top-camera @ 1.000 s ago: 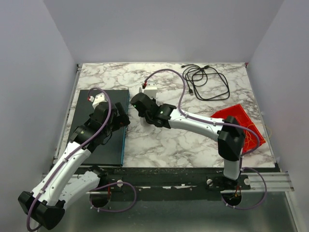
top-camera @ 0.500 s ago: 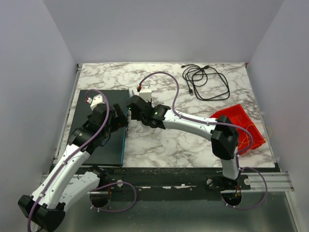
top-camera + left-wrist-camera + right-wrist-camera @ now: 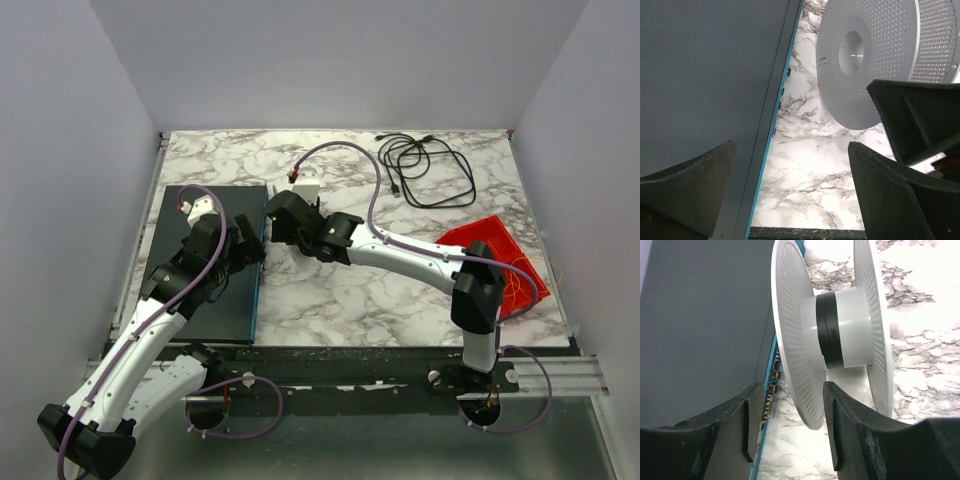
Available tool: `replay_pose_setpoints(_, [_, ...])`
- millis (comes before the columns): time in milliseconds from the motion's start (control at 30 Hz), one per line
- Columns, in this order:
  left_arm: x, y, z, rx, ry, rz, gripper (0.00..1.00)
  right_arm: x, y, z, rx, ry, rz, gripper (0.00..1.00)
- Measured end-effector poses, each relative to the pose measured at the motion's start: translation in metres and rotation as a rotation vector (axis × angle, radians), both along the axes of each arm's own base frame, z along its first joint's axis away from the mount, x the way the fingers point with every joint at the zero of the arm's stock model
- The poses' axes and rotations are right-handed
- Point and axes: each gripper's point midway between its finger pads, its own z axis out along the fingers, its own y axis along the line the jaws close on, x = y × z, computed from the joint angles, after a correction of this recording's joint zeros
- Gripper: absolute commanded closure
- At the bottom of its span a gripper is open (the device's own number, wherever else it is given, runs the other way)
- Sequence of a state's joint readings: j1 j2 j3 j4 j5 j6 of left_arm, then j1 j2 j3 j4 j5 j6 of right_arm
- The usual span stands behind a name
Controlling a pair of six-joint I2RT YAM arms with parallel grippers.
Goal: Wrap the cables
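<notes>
**Right hand closes in on the spool; cables untouched**

Over the last second the right hand (image 3: 794, 390) shifts towards the white perforated plastic spool (image 3: 790, 325) and now straddles it. Its fingers are spread, with the lower edge of the spool's near flange sitting in the gap between them, and I see no clamping. The left hand (image 3: 792, 147) hovers just beside the spool on the other side, its fingers also spread and holding nothing. A black band rings the spool's white hub.

The thin black cables (image 3: 408, 155) have not moved. They lie in a loose tangle well apart from the spool, beyond it and to its right, near the far edge. I judge the wrapping has not begun: the arms are securing the spool first, and the cables have yet to be fetched.

The spool stands on a white-and-grey marble tabletop (image 3: 330, 300), with the dark grey flat mat (image 3: 235, 310) just beside it on its left. A red plastic tray (image 3: 490, 228) sits well to the spool's right. Plain pale grey walls enclose the tabletop on three sides.
</notes>
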State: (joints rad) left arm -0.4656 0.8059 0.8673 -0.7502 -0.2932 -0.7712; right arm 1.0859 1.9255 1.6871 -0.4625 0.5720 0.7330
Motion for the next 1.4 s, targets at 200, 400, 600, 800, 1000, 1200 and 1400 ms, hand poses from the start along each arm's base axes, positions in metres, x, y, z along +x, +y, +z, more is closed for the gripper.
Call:
replay_pose_setpoints(200, [-0.001,-0.003,0.000,-0.007,0.003,-0.015,0.01,-0.005,-0.010,0.024,0.037,-0.019,0.001,0.41])
replay_pose_setpoints(400, [0.000,-0.004,0.001,-0.007,-0.004,-0.028,0.01,-0.016,-0.032,0.043,0.051,-0.029,-0.008,0.36])
replay_pose_setpoints(600, [0.000,-0.006,0.003,-0.007,-0.011,-0.047,0.01,-0.030,-0.089,0.074,0.043,-0.057,-0.112,0.30])
replay_pose_setpoints(800, [-0.003,-0.013,0.009,-0.040,-0.029,-0.086,0.01,-0.034,-0.189,0.061,0.001,0.015,-0.319,0.29])
replay_pose_setpoints(1000, [-0.008,-0.019,0.011,-0.073,-0.047,-0.119,0.01,-0.042,-0.321,0.032,-0.037,0.085,-0.626,0.28])
replay_pose_setpoints(1200, [-0.012,-0.020,0.015,-0.079,-0.061,-0.144,0.01,-0.047,-0.408,0.014,-0.071,0.133,-0.893,0.31])
replay_pose_setpoints(1400, [-0.015,-0.024,0.016,-0.082,-0.065,-0.181,0.01,-0.042,-0.481,-0.006,-0.097,0.213,-1.139,0.30])
